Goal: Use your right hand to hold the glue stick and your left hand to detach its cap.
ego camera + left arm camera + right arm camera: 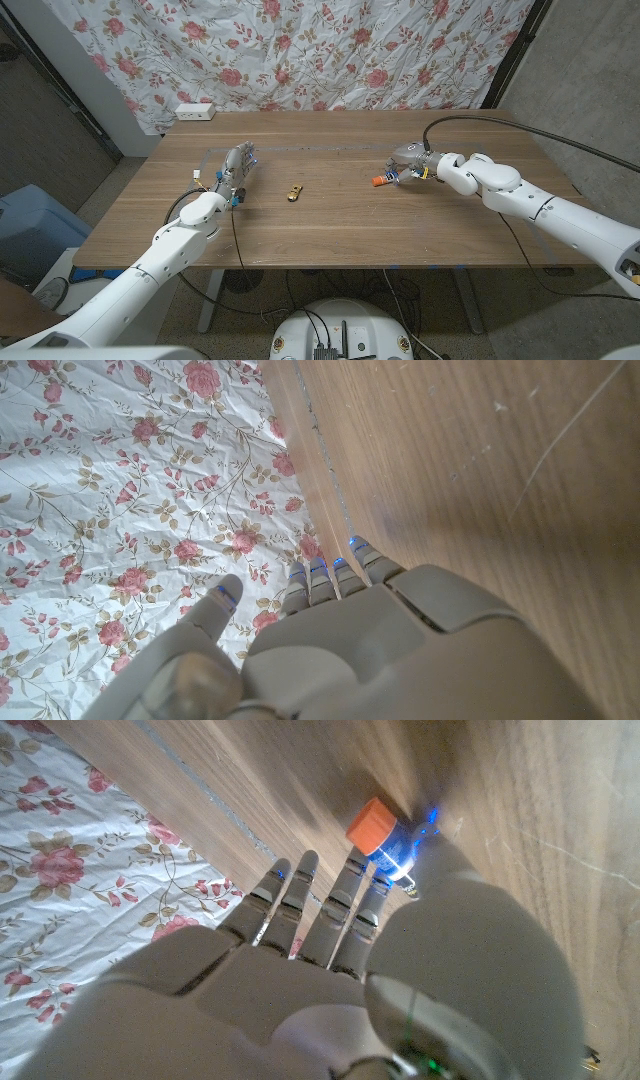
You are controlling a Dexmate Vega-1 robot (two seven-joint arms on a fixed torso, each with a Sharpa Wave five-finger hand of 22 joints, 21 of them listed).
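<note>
The glue stick (381, 181) has an orange cap (372, 824) and sits low over the table at the right of middle. My right hand (408, 164) pinches its body between thumb (405, 870) and fingers, and the cap pokes out toward the table's middle. The stick's body is mostly hidden by the hand. My left hand (236, 170) stands at the left of the table, well apart from the stick. Its fingers (330, 575) reach out straight with the thumb held apart, and it holds nothing.
A small gold-coloured object (294, 192) lies on the wooden table (330, 235) between the two hands. A white power strip (195, 111) sits at the far left edge in front of the flowered cloth (300, 50). A black cable (520, 125) arcs over the right arm.
</note>
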